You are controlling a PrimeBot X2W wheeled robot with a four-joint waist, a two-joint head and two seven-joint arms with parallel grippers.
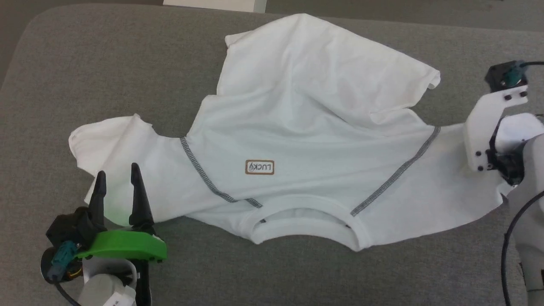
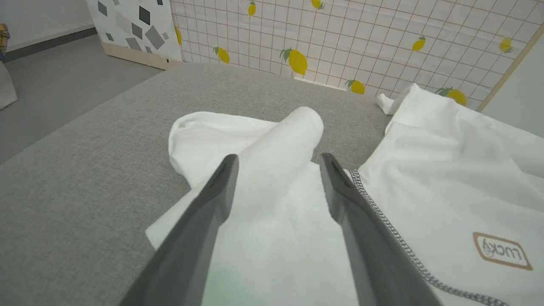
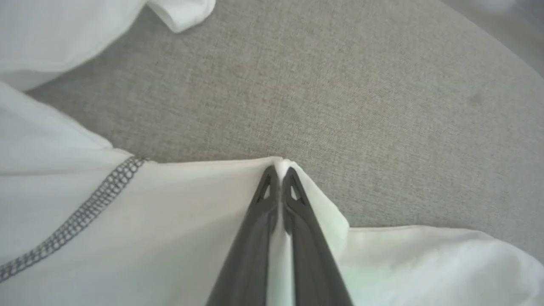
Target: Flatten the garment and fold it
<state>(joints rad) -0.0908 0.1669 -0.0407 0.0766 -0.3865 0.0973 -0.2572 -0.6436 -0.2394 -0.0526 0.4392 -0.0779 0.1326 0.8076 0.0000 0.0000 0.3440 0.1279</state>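
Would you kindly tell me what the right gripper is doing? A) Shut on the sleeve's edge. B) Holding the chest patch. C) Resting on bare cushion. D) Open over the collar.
A: in the right wrist view the right gripper pinches the shirt at its sleeve edge, fingers together.

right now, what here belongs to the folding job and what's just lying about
Job: white short-sleeved shirt with grey zigzag seams; left claw, open; right claw, shut on it.
Lying about: grey fabric surface underneath; lemon-print grid panel; white box with grey diamonds.
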